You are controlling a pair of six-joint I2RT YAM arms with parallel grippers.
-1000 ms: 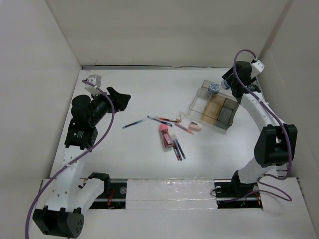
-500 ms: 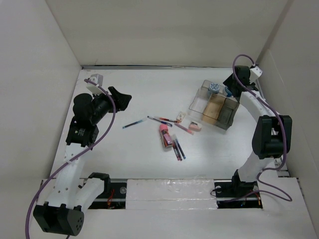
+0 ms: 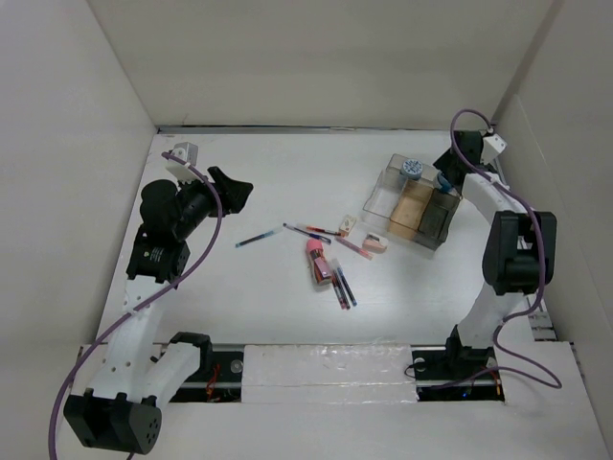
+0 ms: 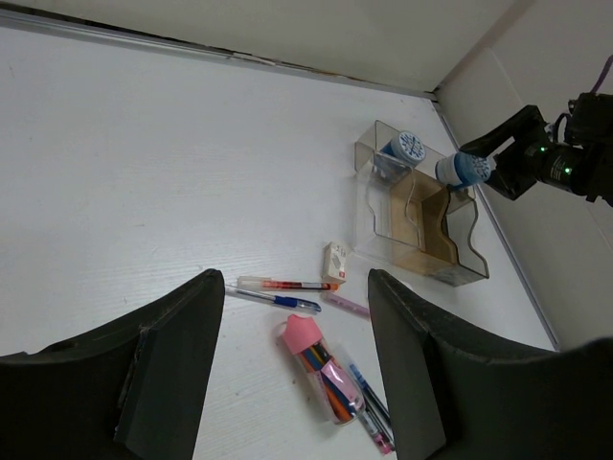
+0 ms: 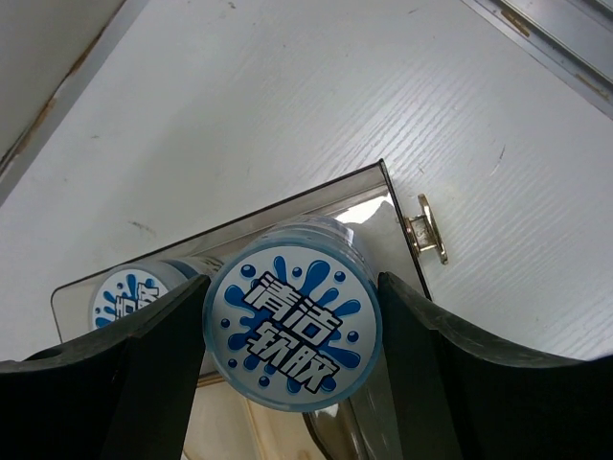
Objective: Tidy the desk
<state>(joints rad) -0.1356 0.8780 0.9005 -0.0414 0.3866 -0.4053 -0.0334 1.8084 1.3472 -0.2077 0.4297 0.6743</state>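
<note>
The desk [image 3: 268, 172] is a white tabletop walled by white panels. My right gripper [image 5: 292, 287] is shut on a round jar with a blue-and-white lid [image 5: 292, 326]. It holds the jar over the back right corner of the clear compartmented tray [image 3: 375, 198]. A second, like jar [image 5: 129, 297] stands in the tray's back compartment. My left gripper [image 3: 235, 187] is open and empty, raised over the left part of the desk. It looks toward a pink-capped pencil case [image 4: 321, 369], loose pens [image 4: 283, 285] and a small eraser [image 4: 336, 263].
More pens [image 3: 343, 287] lie by the pencil case, and a blue pen [image 3: 259, 237] lies left of it. Two erasers [image 3: 374, 243] lie near the tray's front. A small metal clip [image 5: 426, 228] lies just outside the tray. A metal rail [image 3: 326, 359] runs along the far edge.
My right gripper has moved with the jar from behind the tray to over its back right corner. My left arm has barely moved.
</note>
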